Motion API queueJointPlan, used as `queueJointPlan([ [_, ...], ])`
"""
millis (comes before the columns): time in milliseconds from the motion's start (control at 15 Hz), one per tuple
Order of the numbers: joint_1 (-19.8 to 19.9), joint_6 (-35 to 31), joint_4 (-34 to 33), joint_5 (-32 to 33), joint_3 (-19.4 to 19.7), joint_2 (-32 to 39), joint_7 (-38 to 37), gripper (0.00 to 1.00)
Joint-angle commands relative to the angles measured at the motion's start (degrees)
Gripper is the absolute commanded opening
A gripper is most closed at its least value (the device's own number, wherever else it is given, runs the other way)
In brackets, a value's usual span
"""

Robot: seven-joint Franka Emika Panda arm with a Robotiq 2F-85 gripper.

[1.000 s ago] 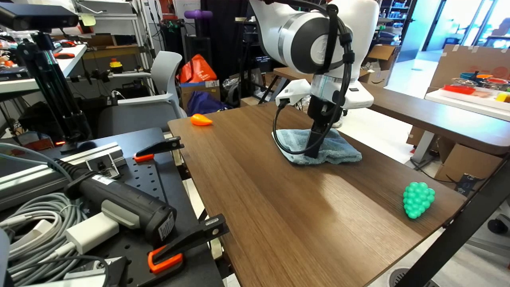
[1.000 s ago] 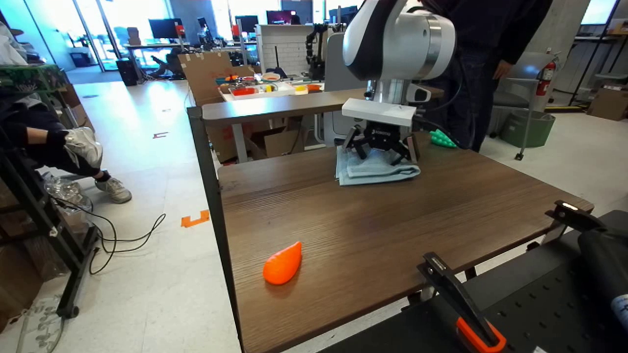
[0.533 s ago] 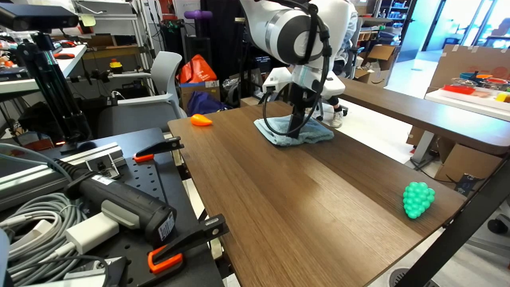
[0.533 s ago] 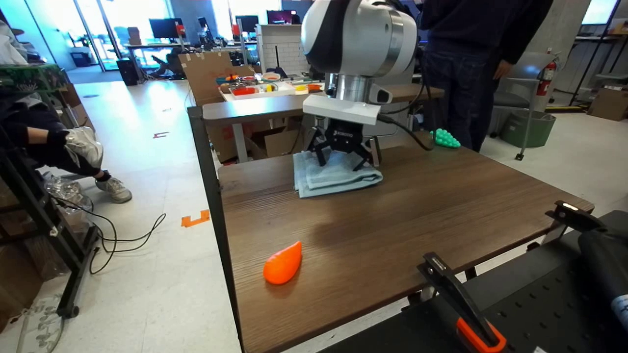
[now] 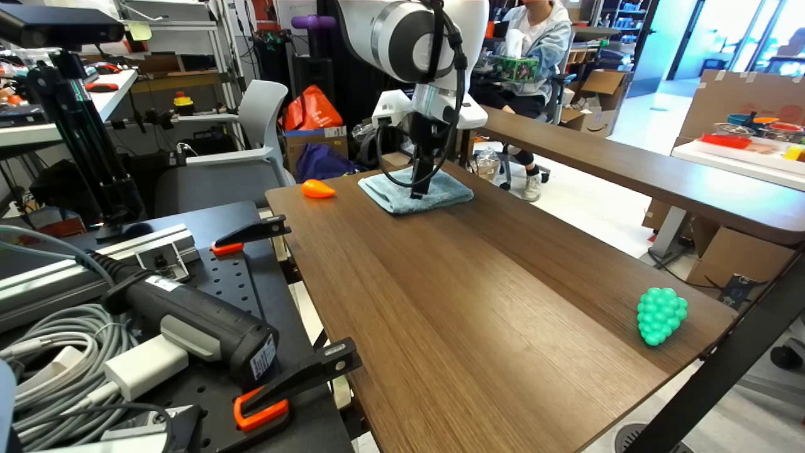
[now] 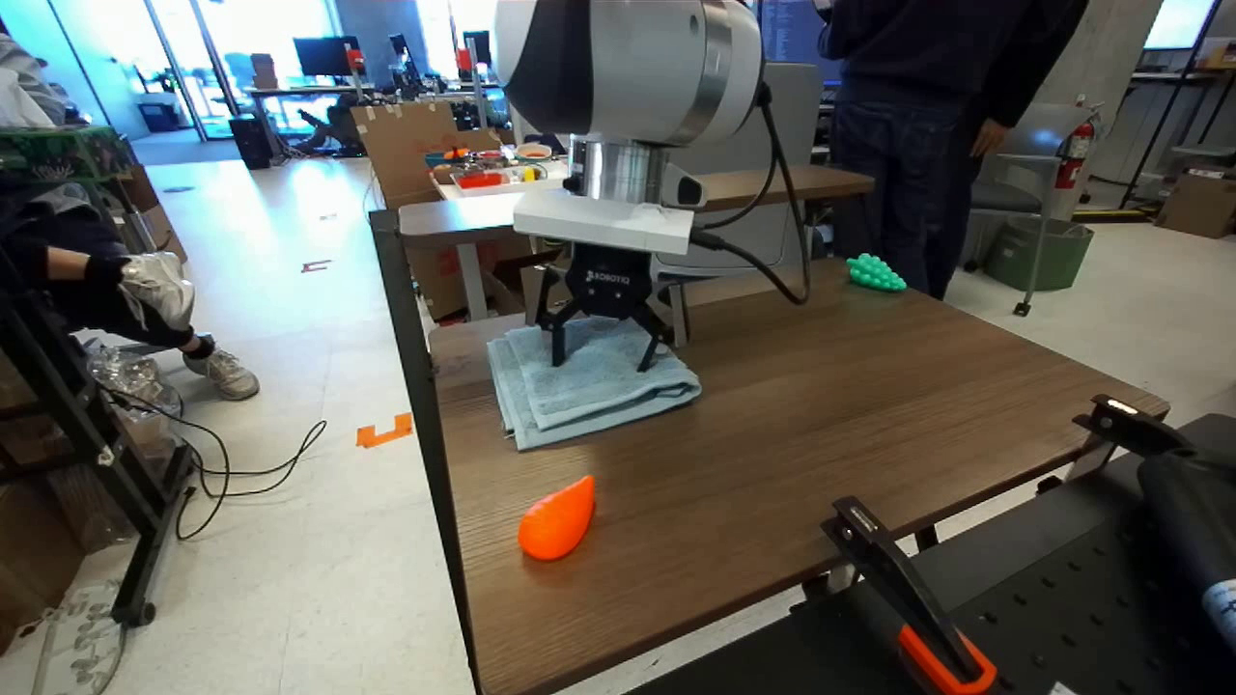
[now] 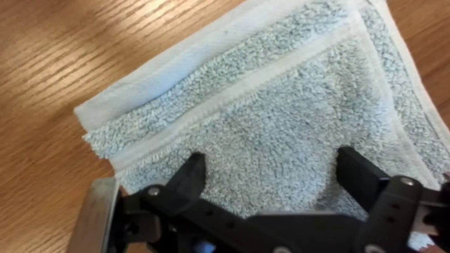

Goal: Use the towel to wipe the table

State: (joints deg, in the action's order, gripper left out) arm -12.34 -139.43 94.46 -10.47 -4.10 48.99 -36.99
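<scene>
The gripper (image 6: 601, 364) points down, its fingers (image 7: 190, 179) wide apart and clamped on nothing; the towel (image 7: 274, 116) shows between them. The tips appear to rest on the towel's upper face, but I cannot tell how hard they press. The towel lies folded and flat on the table (image 5: 478, 302).

I take the step in hand to be a wiping stroke made by pushing rather than pinching. Done well, it needs light, even force on both tips: too little and they will likely skate over the pile; too much and the folds may bunch, or the top layer creep off the lower. Long straight passes, slow at the turns, should keep the stack together. How much has been wiped cannot be judged.

The towel is close to a corner, near one short edge and near the long edge away from the black bench (image 6: 1014, 569); pushing farther that way could hang it over. The orange toy (image 6: 557, 521) lies near the same short edge, apart from the towel, so a pass toward the bench there could shove it. The longest run goes toward the grapes (image 5: 661, 316) near the opposite end; turn back short of them. Clamps (image 6: 898, 584) line the bench side, and a person (image 6: 912, 145) stands beyond the grapes.
</scene>
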Motion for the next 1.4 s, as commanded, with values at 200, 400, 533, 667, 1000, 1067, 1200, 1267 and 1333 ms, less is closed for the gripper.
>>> queueJointPlan([
  [200, -0.33, -0.47, -1.52, -1.52, 0.22, 0.85, 1.25, 1.00],
  [400, -1.71, -2.63, -4.93, -1.78, -1.18, 3.33, 1.47, 1.00],
  [533, -3.89, -4.84, -7.27, -1.22, -1.62, 5.36, 0.74, 1.00],
  [667, -5.89, -6.17, -9.66, -0.78, -1.83, 7.34, 0.59, 1.00],
  [1000, -8.01, -9.49, -13.70, 0.03, 0.84, 10.54, -0.01, 1.00],
  [1067, -7.60, -10.16, -14.13, -0.19, 1.30, 10.69, -0.09, 1.00],
  [1200, -6.26, -11.15, -14.00, -0.66, 2.51, 10.40, -0.43, 1.00],
  [1267, -5.62, -11.14, -14.01, -0.69, 3.28, 10.42, -0.78, 1.00],
  [1333, -4.93, -10.83, -13.84, -0.77, 4.01, 10.30, -1.29, 1.00],
])
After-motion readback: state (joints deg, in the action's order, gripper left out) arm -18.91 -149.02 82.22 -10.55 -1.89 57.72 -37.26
